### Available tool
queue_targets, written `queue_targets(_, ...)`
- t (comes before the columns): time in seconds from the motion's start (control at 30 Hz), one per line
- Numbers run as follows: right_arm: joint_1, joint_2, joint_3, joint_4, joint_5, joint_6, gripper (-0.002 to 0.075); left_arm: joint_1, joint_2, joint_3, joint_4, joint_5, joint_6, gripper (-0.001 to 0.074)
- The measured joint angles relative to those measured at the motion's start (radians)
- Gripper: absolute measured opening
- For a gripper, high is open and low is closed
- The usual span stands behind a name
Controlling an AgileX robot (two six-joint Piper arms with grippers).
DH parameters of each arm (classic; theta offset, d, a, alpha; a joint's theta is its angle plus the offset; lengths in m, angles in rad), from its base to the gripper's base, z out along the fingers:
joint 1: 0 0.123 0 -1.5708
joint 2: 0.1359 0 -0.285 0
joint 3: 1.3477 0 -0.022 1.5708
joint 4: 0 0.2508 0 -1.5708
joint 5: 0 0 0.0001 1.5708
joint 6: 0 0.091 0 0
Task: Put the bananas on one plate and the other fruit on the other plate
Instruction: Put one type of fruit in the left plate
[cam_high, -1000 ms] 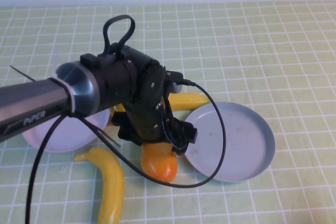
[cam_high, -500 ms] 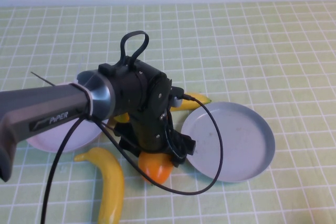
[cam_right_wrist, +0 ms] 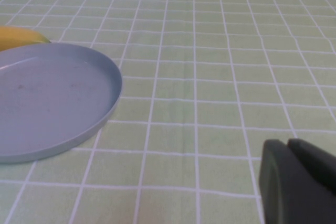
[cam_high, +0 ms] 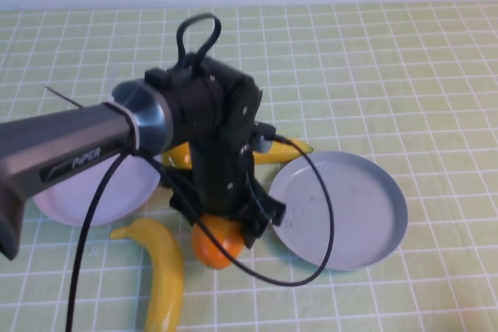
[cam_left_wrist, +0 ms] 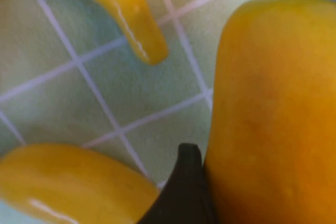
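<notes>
Bananas lie apart on the green checked cloth (cam_high: 405, 60): one banana (cam_high: 161, 266) sits at the near edge, left of centre, and the far banana (cam_high: 284, 151) shows only its tip beyond the left arm (cam_high: 117, 141), just by the rim of the grey plate (cam_high: 342, 207). That plate is to the right and the pink plate (cam_high: 93, 192) to the left, mostly hidden by the arm. An orange fruit (cam_high: 218, 240) lies between the plates, near the front, and the left gripper (cam_high: 226, 227) is down over it. In the left wrist view one dark finger (cam_left_wrist: 184, 192) touches the side of the fruit (cam_left_wrist: 273, 119), with another yellow piece (cam_left_wrist: 68, 187) just beside it and a tapered yellow end (cam_left_wrist: 128, 14) farther off; the other finger is out of sight, so whether the jaws clamp the fruit I cannot tell. A second yellow shape (cam_high: 177, 155) peeks out behind the arm next to the pink plate. The right gripper (cam_right_wrist: 302, 182) hovers low over bare cloth, well clear of the grey plate (cam_right_wrist: 47, 103), its jaws closed on nothing
</notes>
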Motion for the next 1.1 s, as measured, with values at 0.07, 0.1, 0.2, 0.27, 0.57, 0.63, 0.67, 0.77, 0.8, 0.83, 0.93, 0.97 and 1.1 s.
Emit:
queue_targets(0.07,0.000,0.000,0.000,0.000,0.000,0.000,-0.0016,0.000,0.000,-0.060,0.008,0.052,0.029,0.0553)
queue_targets(0.1,0.000,0.000,0.000,0.000,0.000,0.000,-0.0016,0.000,0.000,-0.093,0.024,0.063,0.042,0.0553)
queue_targets(0.2,0.000,0.000,0.000,0.000,0.000,0.000,-0.0016,0.010,0.000,-0.162,0.114,0.071,0.062,0.0553)
queue_targets(0.27,0.000,0.000,0.000,0.000,0.000,0.000,-0.0016,0.037,-0.002,-0.179,0.164,0.073,0.066,0.0553)
queue_targets(0.57,0.000,0.000,0.000,0.001,0.000,0.000,-0.0015,0.298,-0.002,-0.182,0.152,0.083,0.133,0.0553)
queue_targets(0.63,0.000,0.000,0.000,0.001,0.000,0.000,-0.0015,0.361,-0.002,-0.182,0.132,0.083,0.153,0.0553)
queue_targets(0.67,0.000,0.000,0.000,0.001,0.000,0.000,-0.0015,0.392,-0.002,-0.182,0.128,0.083,0.160,0.0553)
queue_targets(0.77,0.000,0.000,0.000,0.001,0.000,0.000,-0.0016,0.466,-0.002,-0.182,0.124,0.083,0.172,0.0553)
queue_targets(0.8,0.000,0.000,0.000,0.001,0.000,0.000,-0.0016,0.490,-0.002,-0.182,0.124,0.083,0.175,0.0553)
queue_targets(0.83,0.000,0.000,0.000,0.001,0.000,0.000,-0.0016,0.504,-0.002,-0.182,0.124,0.085,0.180,0.0553)
queue_targets(0.93,0.000,0.000,0.000,0.001,0.000,0.000,-0.0016,0.536,0.009,-0.182,0.124,0.085,0.193,0.0553)
queue_targets(0.97,0.000,0.000,0.000,0.001,0.000,0.000,-0.0016,0.545,0.015,-0.182,0.120,0.085,0.194,0.0553)
queue_targets(1.1,0.000,0.000,0.000,0.002,0.000,0.000,-0.0016,0.554,0.045,-0.180,0.102,0.087,0.224,0.0553)
